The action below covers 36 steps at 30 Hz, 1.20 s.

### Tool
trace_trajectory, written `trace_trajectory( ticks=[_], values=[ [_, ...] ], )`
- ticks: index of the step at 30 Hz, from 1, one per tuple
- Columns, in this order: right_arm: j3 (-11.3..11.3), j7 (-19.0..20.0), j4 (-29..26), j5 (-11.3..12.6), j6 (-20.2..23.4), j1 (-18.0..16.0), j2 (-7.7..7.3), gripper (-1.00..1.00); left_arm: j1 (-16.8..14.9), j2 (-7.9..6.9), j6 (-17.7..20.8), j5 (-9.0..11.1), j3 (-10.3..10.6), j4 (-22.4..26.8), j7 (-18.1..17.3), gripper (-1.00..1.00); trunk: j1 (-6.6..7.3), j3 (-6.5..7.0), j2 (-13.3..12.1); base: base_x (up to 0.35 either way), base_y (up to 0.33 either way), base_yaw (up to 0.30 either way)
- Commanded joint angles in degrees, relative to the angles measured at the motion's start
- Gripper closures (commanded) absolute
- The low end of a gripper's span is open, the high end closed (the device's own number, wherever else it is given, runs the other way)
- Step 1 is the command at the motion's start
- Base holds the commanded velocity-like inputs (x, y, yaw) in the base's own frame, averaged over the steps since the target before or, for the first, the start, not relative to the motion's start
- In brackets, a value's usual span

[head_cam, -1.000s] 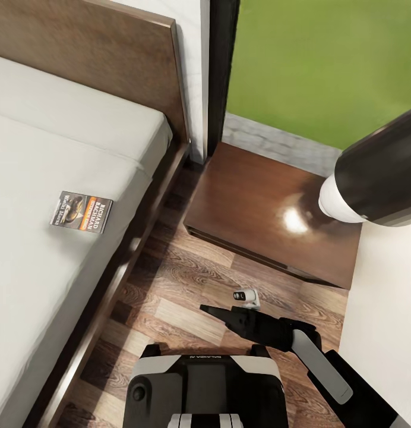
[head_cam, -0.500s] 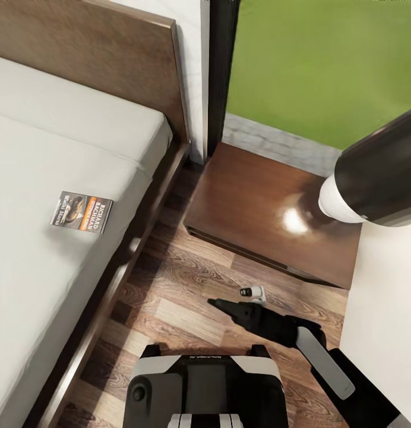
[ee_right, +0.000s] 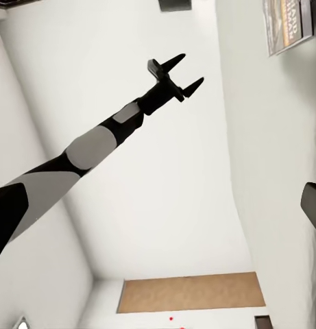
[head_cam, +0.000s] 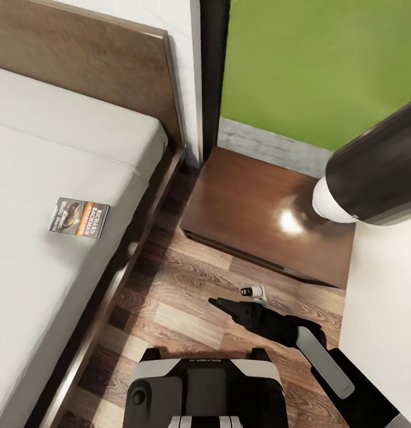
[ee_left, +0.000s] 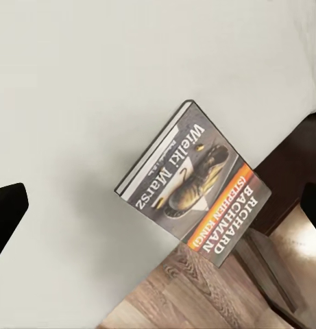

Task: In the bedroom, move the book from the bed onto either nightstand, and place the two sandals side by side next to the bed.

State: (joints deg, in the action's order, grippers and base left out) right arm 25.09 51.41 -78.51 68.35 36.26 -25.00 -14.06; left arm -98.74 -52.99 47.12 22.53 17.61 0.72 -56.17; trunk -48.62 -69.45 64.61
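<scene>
The small thin paperback book [head_cam: 78, 217] with a grey cover and an orange band lies flat on the plain light grey-beige mattress of the large bed [head_cam: 63, 285] with the dark brown wooden frame, near the mattress edge that faces the glossy dark reddish-brown wooden nightstand [head_cam: 253, 214], and nothing touches it. In the right wrist view the left gripper [ee_right: 179, 77] shows far off with its two fingers apart and nothing between them. The right gripper [head_cam: 220, 304] hangs low over the wood-plank floor [head_cam: 170, 297] in front of the nightstand, and I cannot tell if its fingers are apart or together.
</scene>
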Motion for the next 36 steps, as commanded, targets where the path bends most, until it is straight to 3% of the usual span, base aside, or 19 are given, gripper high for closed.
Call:
trace_trajectory(
  ticks=[1,20,36],
  values=[
    [0.13,-0.09,0.01,0.51,0.38,-0.05,-0.04,-1.00,-0.05,-0.10,0.28,0.42,0.50,-0.01,-0.19,-1.00,-0.01,0.07,0.02,0.000,0.000,-0.086],
    [0.72,-0.06,0.03,0.46,0.44,-0.05,0.17,-1.00,-0.05,-1.01,-0.12,0.41,0.58,0.07,-0.07,-1.00,-0.01,1.70,0.02,0.000,0.000,-0.085],
    [0.74,0.00,0.03,0.37,0.52,-0.05,0.17,-1.00,-0.05,-1.03,-0.10,0.41,0.59,0.07,-0.09,-1.00,-0.01,1.90,0.02,0.000,0.000,-0.013]
  ],
)
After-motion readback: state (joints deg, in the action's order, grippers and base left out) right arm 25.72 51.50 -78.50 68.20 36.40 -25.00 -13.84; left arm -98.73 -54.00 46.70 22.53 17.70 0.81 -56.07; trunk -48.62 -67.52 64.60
